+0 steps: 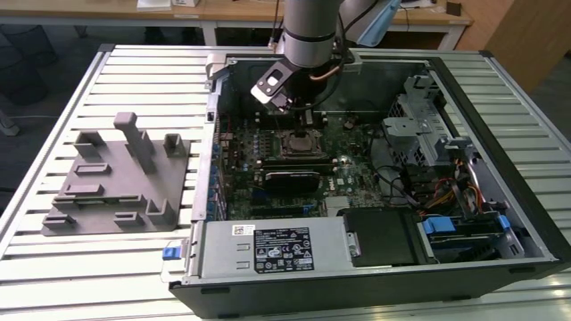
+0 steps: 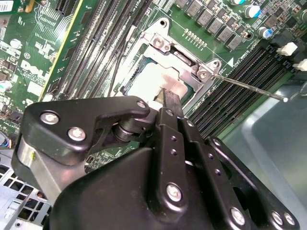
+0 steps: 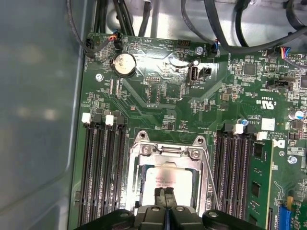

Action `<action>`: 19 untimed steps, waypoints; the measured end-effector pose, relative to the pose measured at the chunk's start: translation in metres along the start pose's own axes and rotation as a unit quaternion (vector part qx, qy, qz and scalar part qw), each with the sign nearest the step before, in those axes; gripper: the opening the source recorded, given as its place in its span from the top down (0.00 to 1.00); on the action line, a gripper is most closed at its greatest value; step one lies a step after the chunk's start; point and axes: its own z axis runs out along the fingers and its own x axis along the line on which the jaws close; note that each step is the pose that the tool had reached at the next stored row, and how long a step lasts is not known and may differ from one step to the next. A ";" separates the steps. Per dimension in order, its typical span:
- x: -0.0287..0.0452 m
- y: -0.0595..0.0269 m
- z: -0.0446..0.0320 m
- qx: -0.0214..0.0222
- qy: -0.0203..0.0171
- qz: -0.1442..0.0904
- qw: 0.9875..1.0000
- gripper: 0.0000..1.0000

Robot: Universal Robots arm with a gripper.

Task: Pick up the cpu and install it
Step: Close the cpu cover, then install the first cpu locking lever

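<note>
An open computer case [image 1: 522, 221] is seen lying on a slatted metal table [image 1: 53, 267], with a grey plastic fixture [image 1: 116, 180] set beside it toward the exterior view's left. The robot arm is lowered into the case above the green motherboard [image 3: 158, 96]. The cpu [image 3: 168, 179] – a flat square chip with a silvery top – is seated in the socket frame [image 3: 163, 151] between the rows of black memory slots. The gripper [image 3: 165, 199] is poised over one edge of the chip, its two black fingers [image 2: 170, 100] pressed together with nothing pinched between them; whether the tips touch the chip cannot be told. A thin metal lever [image 2: 249, 87] is seen stretching away from one corner of the frame.
</note>
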 end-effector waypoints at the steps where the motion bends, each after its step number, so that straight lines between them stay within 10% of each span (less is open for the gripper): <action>1: 0.0000 0.0000 -0.0003 0.000 0.000 0.000 1.000 0.89; 19: -0.0004 0.0004 -0.0225 0.000 -0.001 0.000 1.000 0.89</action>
